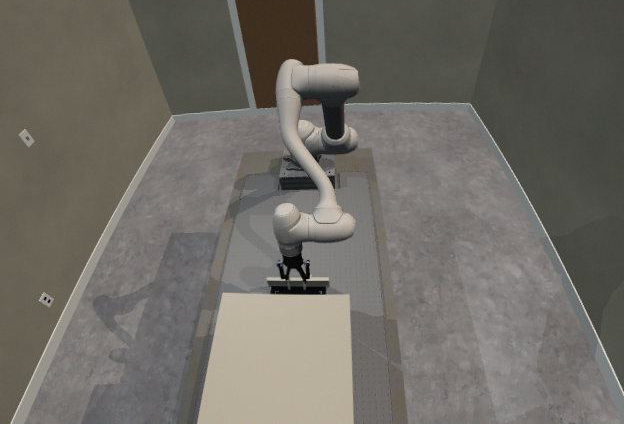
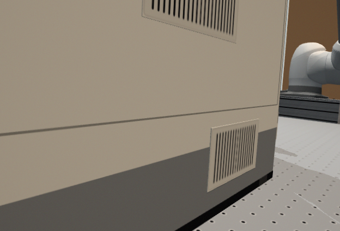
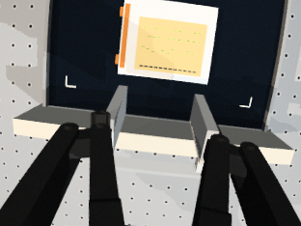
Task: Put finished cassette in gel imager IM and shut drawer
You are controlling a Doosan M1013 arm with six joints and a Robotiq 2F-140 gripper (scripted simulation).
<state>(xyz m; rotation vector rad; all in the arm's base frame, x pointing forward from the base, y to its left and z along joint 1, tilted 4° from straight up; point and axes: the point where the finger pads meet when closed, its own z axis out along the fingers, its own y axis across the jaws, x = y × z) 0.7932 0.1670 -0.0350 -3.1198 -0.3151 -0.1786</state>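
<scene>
FINISHED (image 3: 171,47), a white cassette with a yellow gel window and an orange strip on its left, lies on the dark glass (image 3: 87,43) of the open drawer. Its lower edge runs parallel to the line between the two near corner marks. It looks about centred left to right; the far marks are out of view. The drawer's cream front panel (image 1: 322,282) (image 3: 156,144) stands out from IM (image 1: 282,353) (image 2: 109,80). My gripper (image 1: 296,285) (image 3: 159,103) is partly open and empty, its fingers over the front panel. I cannot tell whether they touch it.
The perforated deck (image 1: 352,258) (image 2: 299,181) (image 3: 150,203) surrounds the drawer and IM. IM's tall body stands directly behind the drawer and hides the cassette in the top view. The arm's base (image 1: 307,177) stands at the deck's far end.
</scene>
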